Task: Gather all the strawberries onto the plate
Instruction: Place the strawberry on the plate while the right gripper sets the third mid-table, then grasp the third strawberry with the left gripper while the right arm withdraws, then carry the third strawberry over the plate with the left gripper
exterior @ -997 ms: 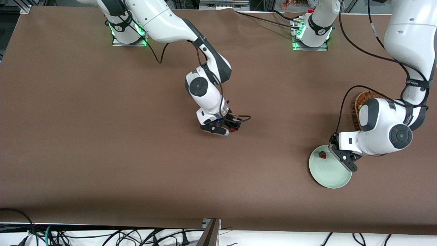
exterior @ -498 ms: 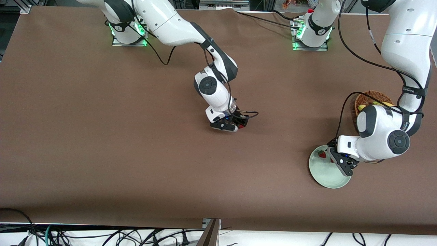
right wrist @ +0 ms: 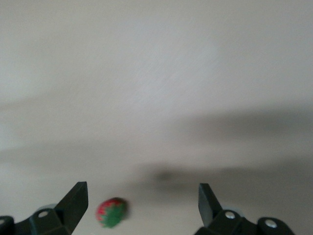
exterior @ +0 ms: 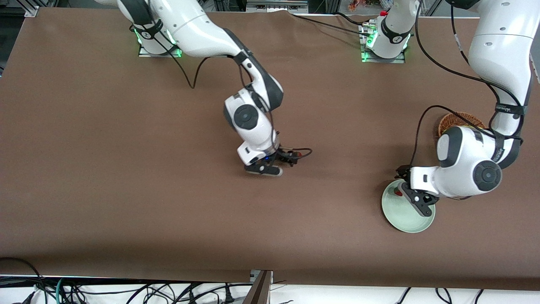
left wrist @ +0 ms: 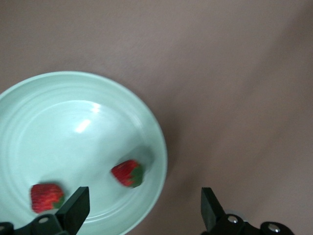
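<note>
Two strawberries (left wrist: pixel 128 173) on plate (left wrist: pixel 58 98), pincers open

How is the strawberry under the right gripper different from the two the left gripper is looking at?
The lone strawberry lies on the bare brown table, below the open right gripper. The two strawberries lie in the plate, under the open left gripper. All three are red with green tops.

The pale mint-green plate (left wrist: pixel 29 107) lay flat on the table toward the left arm's end. Two small red strawberries (left wrist: pixel 128 173) with green tops lay inside it, apart, near its rim. A third strawberry (right wrist: pixel 111 212) lay on the bare table.
</note>
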`<action>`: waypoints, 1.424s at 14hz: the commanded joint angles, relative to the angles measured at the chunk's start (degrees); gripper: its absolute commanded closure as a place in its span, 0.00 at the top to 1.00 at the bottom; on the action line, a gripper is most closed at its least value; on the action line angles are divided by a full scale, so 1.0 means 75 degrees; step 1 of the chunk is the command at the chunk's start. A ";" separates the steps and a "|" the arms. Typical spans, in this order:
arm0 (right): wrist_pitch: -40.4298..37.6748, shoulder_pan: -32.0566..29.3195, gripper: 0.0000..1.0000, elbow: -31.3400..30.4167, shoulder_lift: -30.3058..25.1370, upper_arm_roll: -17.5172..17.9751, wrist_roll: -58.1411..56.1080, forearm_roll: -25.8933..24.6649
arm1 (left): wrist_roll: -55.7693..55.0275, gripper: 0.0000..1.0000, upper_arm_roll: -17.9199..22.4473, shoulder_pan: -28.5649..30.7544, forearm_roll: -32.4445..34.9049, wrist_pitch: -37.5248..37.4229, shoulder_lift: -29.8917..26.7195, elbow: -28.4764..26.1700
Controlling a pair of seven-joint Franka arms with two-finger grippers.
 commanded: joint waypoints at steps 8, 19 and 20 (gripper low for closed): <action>-0.4285 -0.2358 1.00 -0.0496 -0.2254 -0.0335 -0.3162 -0.1210 | -0.7653 1.00 -0.0568 -0.2188 -0.0091 0.0036 0.0080 -0.0096; -0.6387 -0.5348 1.00 -0.2101 -0.5828 0.1199 -0.4608 -0.2886 | -1.3745 1.00 -0.0521 -0.3362 -0.0079 0.2077 0.0490 -0.1022; -0.6445 -0.5396 1.00 -0.2218 -0.6016 0.1281 -0.4608 -0.2886 | -1.3745 1.00 -0.0521 -0.3374 -0.0079 0.2077 0.0502 -0.1022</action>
